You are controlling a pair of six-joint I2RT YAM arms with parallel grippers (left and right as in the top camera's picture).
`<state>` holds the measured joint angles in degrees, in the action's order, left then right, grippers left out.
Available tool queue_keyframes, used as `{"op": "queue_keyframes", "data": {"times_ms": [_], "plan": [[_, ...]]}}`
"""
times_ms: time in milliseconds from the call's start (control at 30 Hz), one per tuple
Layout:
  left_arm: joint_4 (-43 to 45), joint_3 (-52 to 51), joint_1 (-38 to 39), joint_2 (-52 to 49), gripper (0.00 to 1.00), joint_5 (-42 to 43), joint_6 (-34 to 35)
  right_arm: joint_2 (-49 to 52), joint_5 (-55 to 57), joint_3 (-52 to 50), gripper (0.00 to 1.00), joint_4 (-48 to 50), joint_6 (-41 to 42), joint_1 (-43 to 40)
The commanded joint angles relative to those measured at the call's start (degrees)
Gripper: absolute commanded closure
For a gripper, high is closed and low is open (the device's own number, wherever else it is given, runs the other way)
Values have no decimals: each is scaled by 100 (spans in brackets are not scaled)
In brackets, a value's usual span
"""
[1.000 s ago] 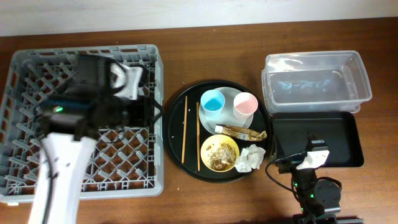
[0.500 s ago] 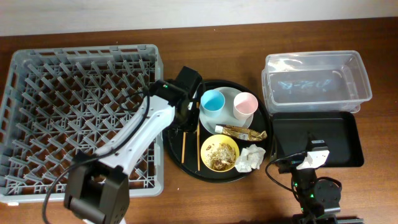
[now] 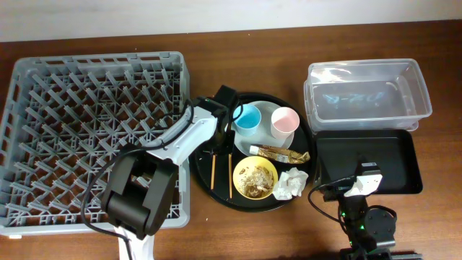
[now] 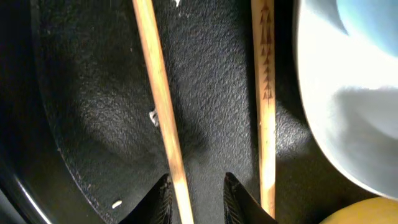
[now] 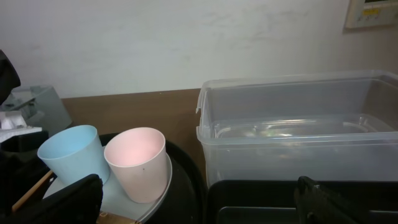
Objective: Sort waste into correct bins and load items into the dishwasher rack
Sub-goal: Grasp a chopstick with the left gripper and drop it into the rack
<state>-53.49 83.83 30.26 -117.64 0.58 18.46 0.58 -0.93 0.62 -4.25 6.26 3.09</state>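
Two wooden chopsticks [image 3: 214,160] lie on the round black tray. My left gripper [image 3: 216,130] is low over them and open. In the left wrist view its fingertips [image 4: 199,200] straddle the left chopstick [image 4: 163,106], with the right chopstick [image 4: 264,93] just outside. The blue cup [image 3: 247,118] and pink cup [image 3: 284,121] stand on the pale plate [image 3: 264,139]. The foil wrapper [image 3: 279,152], the yellow bowl [image 3: 255,178] with scraps and the white napkin [image 3: 290,184] lie nearby. My right gripper [image 3: 357,186] is open and empty [image 5: 199,205] at the black bin's front edge.
The grey dishwasher rack [image 3: 94,137] fills the left side, and my left arm lies across its right part. The clear tub [image 3: 368,94] is at the back right, with the shallow black bin [image 3: 375,162] in front of it. The round black tray [image 3: 206,115] holds all the items.
My left arm has swung right from over the rack to the round tray and come down over the left chopstick. The right arm has not moved.
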Motion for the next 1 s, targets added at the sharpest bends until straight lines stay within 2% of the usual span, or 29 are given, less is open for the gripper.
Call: {"op": "queue_keyframes", "data": {"times_ms": [0,200,233,300,433,700,800,967], "plan": [[81,-48,7,-85,75,-127,42,-37,50,-31,1,-26,63,26],[306,-341,7,-92,75,-332,341,-37,50,-31,1,-26,63,26],[424,-455,7,-92,77,-319,341,-37,50,-31,1,-28,63,26],[461,-518,7,-92,96,-315,341,-37,50,-31,1,-28,63,26],[413,-463,4,-70,99,-293,339,-37,50,-31,1,-28,63,26],[-1624,1676,-295,1329,99,-498,118,-37,50,-31,1,-26,63,26],[-2210,1786,-634,1711,100,-1311,46,-37,50,-31,1,-28,63,26],[-2671,1628,-1346,1711,100,-1410,-229,-37,50,-31,1,-28,63,26]]}}
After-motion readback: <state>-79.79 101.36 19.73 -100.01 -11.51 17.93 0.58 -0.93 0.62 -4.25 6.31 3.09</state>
